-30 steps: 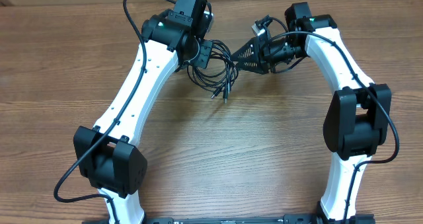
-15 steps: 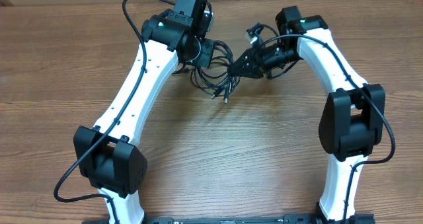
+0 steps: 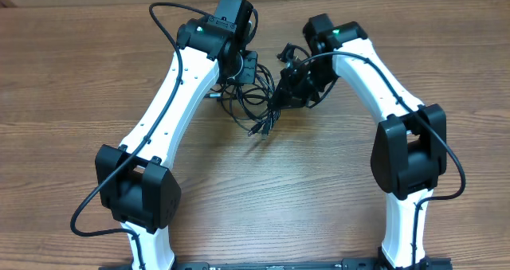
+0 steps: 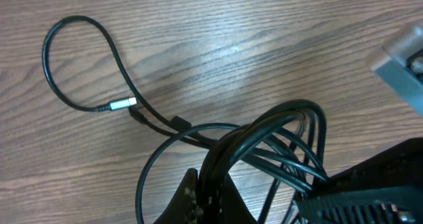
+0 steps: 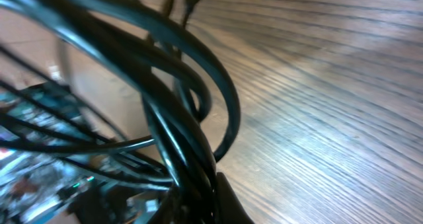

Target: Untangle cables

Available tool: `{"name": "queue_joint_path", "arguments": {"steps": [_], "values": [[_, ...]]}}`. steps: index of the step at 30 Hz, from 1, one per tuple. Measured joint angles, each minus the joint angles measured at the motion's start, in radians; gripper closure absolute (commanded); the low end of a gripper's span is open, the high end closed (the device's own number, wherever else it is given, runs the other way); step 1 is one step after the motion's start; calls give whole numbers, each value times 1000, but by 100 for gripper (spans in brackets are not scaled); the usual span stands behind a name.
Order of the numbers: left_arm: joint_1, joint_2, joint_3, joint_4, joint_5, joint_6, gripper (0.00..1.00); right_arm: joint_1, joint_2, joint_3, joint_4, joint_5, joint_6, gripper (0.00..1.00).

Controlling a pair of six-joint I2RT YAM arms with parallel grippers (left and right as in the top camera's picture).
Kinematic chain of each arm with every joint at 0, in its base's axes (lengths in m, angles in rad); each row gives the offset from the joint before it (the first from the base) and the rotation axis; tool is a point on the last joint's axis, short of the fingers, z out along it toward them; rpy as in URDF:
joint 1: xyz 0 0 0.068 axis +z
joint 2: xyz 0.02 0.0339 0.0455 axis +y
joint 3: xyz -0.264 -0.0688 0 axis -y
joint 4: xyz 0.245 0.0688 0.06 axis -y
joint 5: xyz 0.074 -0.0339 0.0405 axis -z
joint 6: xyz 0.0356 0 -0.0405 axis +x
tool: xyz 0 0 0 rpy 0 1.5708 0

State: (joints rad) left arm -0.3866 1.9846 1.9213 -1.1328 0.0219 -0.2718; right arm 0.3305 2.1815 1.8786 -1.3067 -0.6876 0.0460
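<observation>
The cables (image 3: 256,109) are thin black cords bunched in loops held up above the wooden table between the two arms, with plug ends (image 3: 259,130) trailing toward the front. My left gripper (image 3: 253,77) is shut on several strands at the bunch's top left. In the left wrist view its fingers (image 4: 192,196) pinch the cables (image 4: 264,141), and one cord loops away to a silver plug (image 4: 122,104). From the right, my right gripper (image 3: 278,100) is shut on the same bunch. Its wrist view shows cables (image 5: 178,125) crowded against the finger (image 5: 228,201).
Bare wooden table (image 3: 319,174) lies in front of the bunch. The thicker black arm wires (image 3: 163,23) run along both white arms. The arm bases (image 3: 139,194) stand at the near edge, left and right.
My right arm has swung left to the bunch and its jaws have closed on the cables. The left arm has shifted slightly with the bunch, still gripping.
</observation>
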Motion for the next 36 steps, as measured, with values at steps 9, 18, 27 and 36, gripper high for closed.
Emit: {"name": "queue_joint_path", "arguments": {"steps": [9,18,27,36], "values": [[20,1,0,-8,-65,-27,96,32,-7,-3,-28,242,121,81],[35,1,0,-23,-85,-40,96,31,-7,-41,27,289,160,80],[35,1,-5,-42,-60,-5,96,-16,-7,-42,48,68,119,80],[35,1,-122,74,64,-11,96,-145,-7,-40,68,-238,227,80]]}}
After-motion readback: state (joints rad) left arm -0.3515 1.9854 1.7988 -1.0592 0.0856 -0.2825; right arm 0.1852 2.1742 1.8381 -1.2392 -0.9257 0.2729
